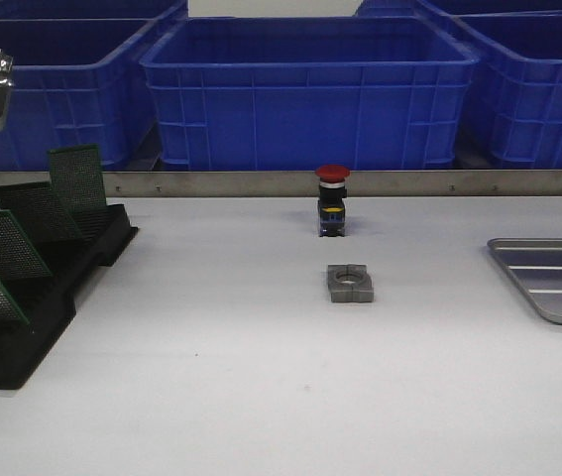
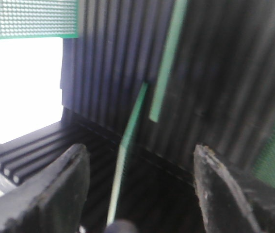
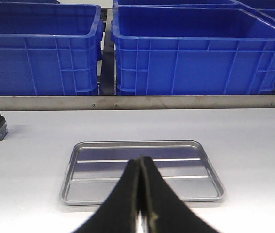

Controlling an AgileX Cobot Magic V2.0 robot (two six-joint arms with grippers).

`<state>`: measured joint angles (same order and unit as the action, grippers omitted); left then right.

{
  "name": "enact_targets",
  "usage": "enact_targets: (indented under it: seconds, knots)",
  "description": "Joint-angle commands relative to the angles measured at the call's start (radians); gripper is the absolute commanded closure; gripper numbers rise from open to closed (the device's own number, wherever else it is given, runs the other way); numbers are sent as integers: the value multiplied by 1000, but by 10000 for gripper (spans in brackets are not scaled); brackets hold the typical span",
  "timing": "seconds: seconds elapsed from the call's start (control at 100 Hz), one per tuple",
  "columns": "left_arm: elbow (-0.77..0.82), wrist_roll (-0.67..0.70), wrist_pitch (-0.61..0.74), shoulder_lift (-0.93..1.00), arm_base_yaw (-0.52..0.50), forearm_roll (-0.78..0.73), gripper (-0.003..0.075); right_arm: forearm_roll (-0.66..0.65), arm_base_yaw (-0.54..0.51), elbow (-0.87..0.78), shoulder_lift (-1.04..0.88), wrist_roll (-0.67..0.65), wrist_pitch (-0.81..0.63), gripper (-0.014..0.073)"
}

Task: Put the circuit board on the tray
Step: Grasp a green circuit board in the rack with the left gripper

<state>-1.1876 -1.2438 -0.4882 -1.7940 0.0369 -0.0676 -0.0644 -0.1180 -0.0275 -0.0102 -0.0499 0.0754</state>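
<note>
Progress looks early: the tray [image 3: 142, 171] lies bare on the desk [image 1: 261, 397] at the robot's right, with no circuit board on it, so pick-up, carry and set-down all seem left to do. The circuit boards stand on edge in the black rack [image 1: 33, 288] at the left side of the desk, well apart from the tray. In the left wrist view the left gripper [image 2: 139, 189] is spread wide over the rack, with the thin green edge of one circuit board [image 2: 127, 160] between its fingers [image 2: 59, 194]; neither finger appears to touch it, so nothing is held. The right gripper [image 3: 140, 194] is closed with its fingertips pressed together, empty, and points at the tray.

Hard to judge: the left wrist view is blurred, so the gap between board and fingers is uncertain. The front view shows neither gripper, cuts off the tray at its right edge and the rack at its left. A red push button [image 1: 332, 201] and a grey square nut [image 1: 350, 283] sit mid-desk, before blue bins [image 1: 310, 94].
</note>
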Motion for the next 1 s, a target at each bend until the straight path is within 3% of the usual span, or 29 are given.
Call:
enact_targets:
  seconds: [0.0,0.08,0.33,0.53,0.78,0.99]
  knots:
    - [-31,7,53,34,-2,2,283,3,-4,13,-26,9,-75,655]
    - [-31,7,58,32,-2,2,312,3,-4,13,-26,9,-75,655]
    - [-31,7,60,32,-2,2,576,3,-4,13,-26,9,-75,655]
    - [-31,7,53,50,-2,1,703,3,-4,13,-26,9,-75,655]
    - [-31,7,8,130,-2,-1,741,3,-4,13,-26,9,-75,655]
    - [-31,7,-127,237,-2,-3,741,3,-4,13,-26,9,-75,655]
